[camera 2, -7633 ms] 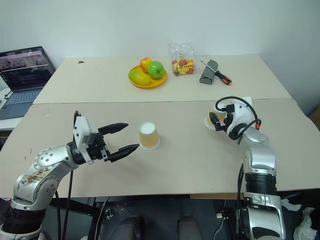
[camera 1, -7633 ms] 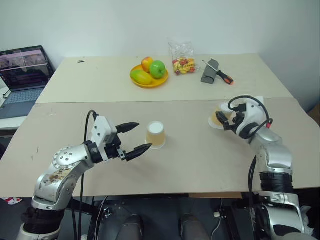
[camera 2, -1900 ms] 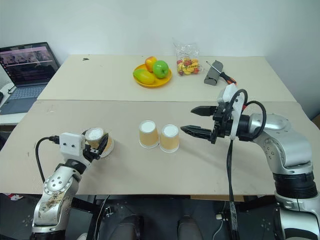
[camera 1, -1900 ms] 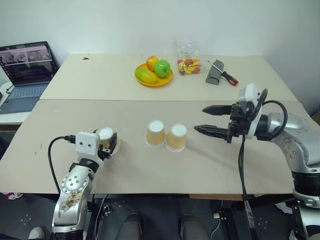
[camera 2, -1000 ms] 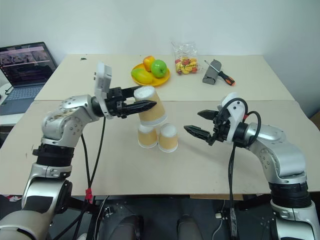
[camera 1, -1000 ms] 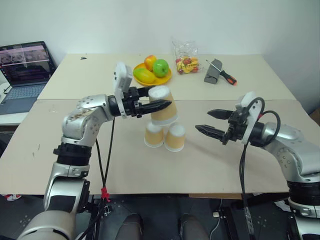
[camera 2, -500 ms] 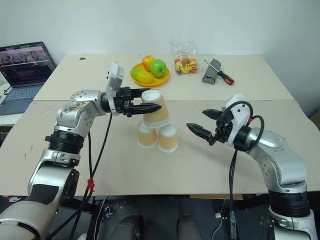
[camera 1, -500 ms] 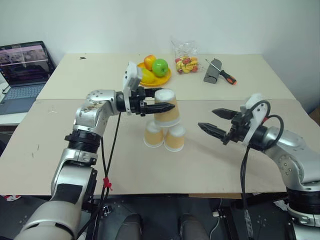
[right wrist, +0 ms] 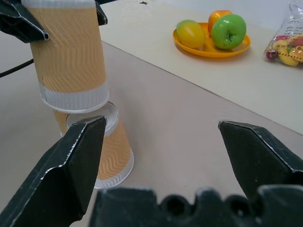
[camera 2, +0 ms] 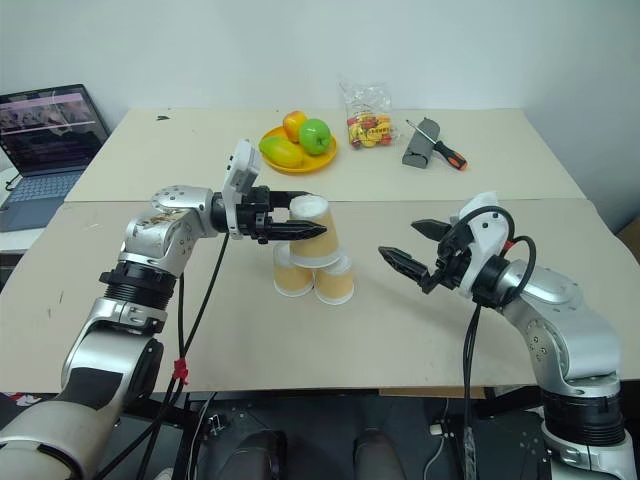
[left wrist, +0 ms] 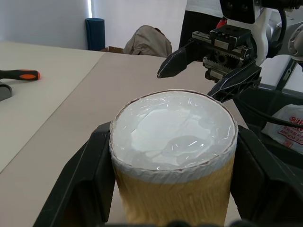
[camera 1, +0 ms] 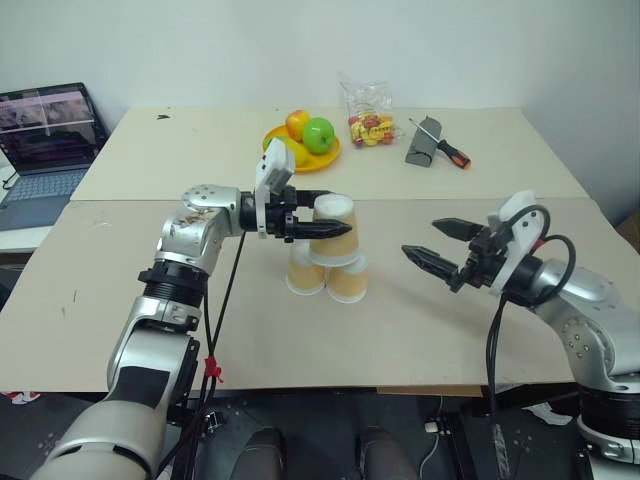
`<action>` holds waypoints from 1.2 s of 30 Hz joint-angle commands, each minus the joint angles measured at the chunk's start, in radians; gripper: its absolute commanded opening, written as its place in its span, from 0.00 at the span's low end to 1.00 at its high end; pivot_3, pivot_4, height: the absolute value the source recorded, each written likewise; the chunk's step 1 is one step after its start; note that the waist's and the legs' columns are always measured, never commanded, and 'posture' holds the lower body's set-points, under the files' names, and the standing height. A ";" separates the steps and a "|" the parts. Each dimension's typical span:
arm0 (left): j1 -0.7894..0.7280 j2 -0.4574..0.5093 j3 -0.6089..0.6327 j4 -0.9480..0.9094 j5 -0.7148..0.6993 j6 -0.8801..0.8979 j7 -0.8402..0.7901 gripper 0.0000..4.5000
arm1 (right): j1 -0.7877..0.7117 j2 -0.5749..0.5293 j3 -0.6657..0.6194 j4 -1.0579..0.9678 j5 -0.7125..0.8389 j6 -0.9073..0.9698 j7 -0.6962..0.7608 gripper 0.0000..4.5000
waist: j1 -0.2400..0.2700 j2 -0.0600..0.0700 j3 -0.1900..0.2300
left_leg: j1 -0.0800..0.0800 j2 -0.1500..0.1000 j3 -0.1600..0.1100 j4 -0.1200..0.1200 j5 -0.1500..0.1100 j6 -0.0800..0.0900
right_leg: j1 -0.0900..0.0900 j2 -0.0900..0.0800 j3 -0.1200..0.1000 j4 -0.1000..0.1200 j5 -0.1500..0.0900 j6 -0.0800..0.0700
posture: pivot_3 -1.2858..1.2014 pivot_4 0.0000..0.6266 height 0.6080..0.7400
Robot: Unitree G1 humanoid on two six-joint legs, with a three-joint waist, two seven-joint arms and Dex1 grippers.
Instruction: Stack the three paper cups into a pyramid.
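Observation:
Two paper cups (camera 1: 305,272) (camera 1: 348,281) stand upside down, side by side, at the middle of the near table. My left gripper (camera 1: 338,213) reaches in level from the left, shut on the third paper cup (camera 1: 333,228). That cup is also upside down and sits low over the seam between the two, slightly tilted; whether it touches them I cannot tell. In the left wrist view its white base (left wrist: 173,127) lies between my black fingers (left wrist: 87,177). To the right, my right gripper (camera 1: 420,237) stands open and empty, pointing at the cups (right wrist: 68,56) from a short way off.
On the far table are an orange plate (camera 1: 322,162) of fruit, a clear bag of sweets (camera 1: 367,122), a grey block (camera 1: 420,147) and a screwdriver (camera 1: 446,149). An open laptop (camera 1: 45,140) sits at the far left. Bare table lies in front of the cups.
My left gripper has brought the held cup a little down and to the right, closer onto the two standing cups. The right gripper has stayed open and almost still.

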 commanded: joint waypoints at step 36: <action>0.348 -0.058 0.544 -0.430 0.145 -0.050 1.152 0.99 | -0.017 -0.011 -0.055 0.178 -0.187 -0.045 -0.224 1.00 | 0.000 0.000 0.000 | 0.004 0.000 0.001 0.000 0.000 0.000 | 0.000 -0.001 0.004 0.003 0.000 0.000 | 0.52 0.24 1.00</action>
